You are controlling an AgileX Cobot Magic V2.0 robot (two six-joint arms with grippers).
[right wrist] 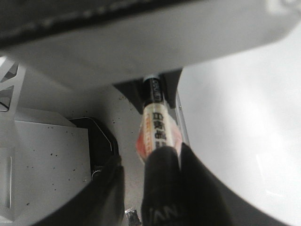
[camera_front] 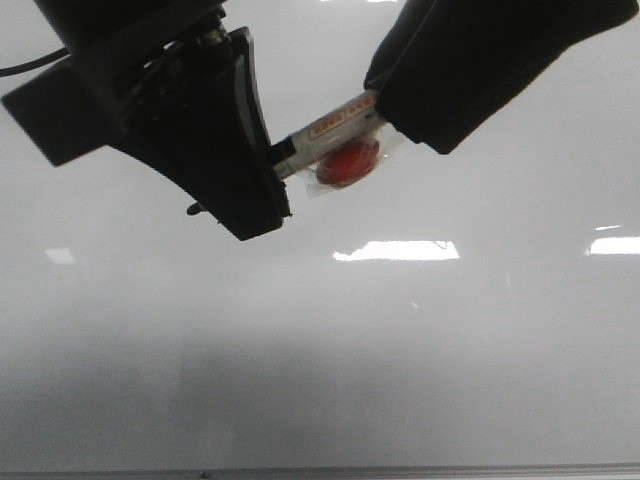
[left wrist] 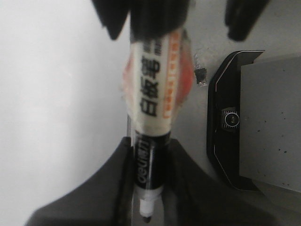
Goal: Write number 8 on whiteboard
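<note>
The whiteboard (camera_front: 320, 340) fills the front view, glossy pale grey with bright reflections. No number 8 shows on it. A marker (camera_front: 335, 130) with a white printed label and a red patch under clear wrap hangs above the board between both grippers. My left gripper (camera_front: 275, 165) is shut on its black front end, and the bare nib points out past the fingers in the left wrist view (left wrist: 146, 214). My right gripper (camera_front: 395, 115) is open around the marker's rear end (right wrist: 160, 174). That end lies against one finger, with a gap to the other finger (right wrist: 110, 183).
A thin grey edge strip (camera_front: 400, 470) runs along the board's near side. Beside the board stands a black-framed device (left wrist: 230, 117) on a grey speckled surface (right wrist: 47, 165). The board also shows in the left wrist view (left wrist: 56, 94) and the right wrist view (right wrist: 244, 122).
</note>
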